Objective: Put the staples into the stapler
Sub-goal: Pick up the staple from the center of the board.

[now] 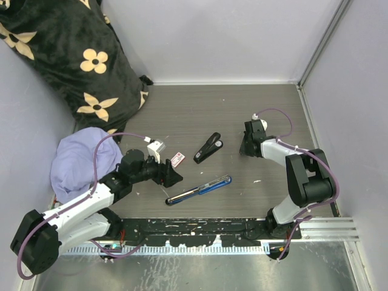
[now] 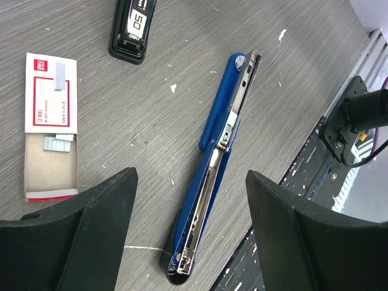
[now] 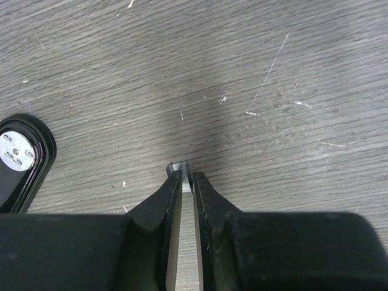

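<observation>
The blue stapler [image 1: 199, 189] lies opened out flat on the table, its metal staple channel [image 2: 215, 157] facing up. My left gripper [image 2: 191, 182] hovers open well above the table, behind its left end, touching nothing. The staples box [image 2: 51, 97], white with a red label, lies open to the left, with a few staple strips [image 2: 58, 143] in its drawn-out tray. My right gripper [image 3: 188, 177] is low over the table at the right and still slightly open around a thin metal strip of staples [image 3: 177, 167], which pokes out past the fingertips.
A black stapler [image 1: 208, 148] lies mid-table between the arms; its end shows in the right wrist view [image 3: 18, 157]. A flowered black blanket [image 1: 66, 54] and a purple cloth [image 1: 79, 160] fill the left side. Walls close in the table; a metal rail [image 1: 321, 229] runs along the near edge.
</observation>
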Robot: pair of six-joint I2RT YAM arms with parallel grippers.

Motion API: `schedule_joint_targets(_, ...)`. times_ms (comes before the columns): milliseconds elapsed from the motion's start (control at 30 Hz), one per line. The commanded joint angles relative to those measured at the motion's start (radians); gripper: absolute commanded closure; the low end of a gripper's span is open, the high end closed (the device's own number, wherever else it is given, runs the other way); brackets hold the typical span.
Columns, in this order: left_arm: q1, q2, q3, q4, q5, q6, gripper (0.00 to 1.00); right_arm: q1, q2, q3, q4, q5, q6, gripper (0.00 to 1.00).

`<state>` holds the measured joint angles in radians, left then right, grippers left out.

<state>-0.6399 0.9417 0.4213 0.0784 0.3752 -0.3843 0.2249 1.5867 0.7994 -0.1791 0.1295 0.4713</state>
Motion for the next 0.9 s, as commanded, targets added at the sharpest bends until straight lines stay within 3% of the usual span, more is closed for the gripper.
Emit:
schedule_joint_targets(0,0.002,0.001,0.034,0.06,0.023,0.005,0.25,-0.009,0.013,0.041,0.028,0.016,-0.019,0.81)
schedule_joint_targets(267,0.002,0.001,0.036,0.059,0.022,0.005,0.25,-0.02,0.028,0.044,0.017,0.008,-0.045,0.84)
schedule_joint_targets(467,0.003,-0.004,0.035,0.057,0.02,0.008,0.25,-0.022,0.038,0.04,0.02,-0.024,-0.054,0.99)
schedule_joint_targets(533,0.002,-0.001,0.033,0.061,0.018,0.011,0.25,-0.023,0.033,0.038,0.021,-0.044,-0.059,1.0)
schedule_joint_targets(733,0.001,0.011,0.019,0.126,0.039,0.03,0.26,-0.023,-0.054,0.047,-0.007,-0.177,-0.096,1.0)
schedule_joint_targets(867,-0.027,0.015,-0.022,0.25,0.054,0.078,0.28,-0.022,-0.093,0.102,-0.118,-0.314,-0.136,0.99)
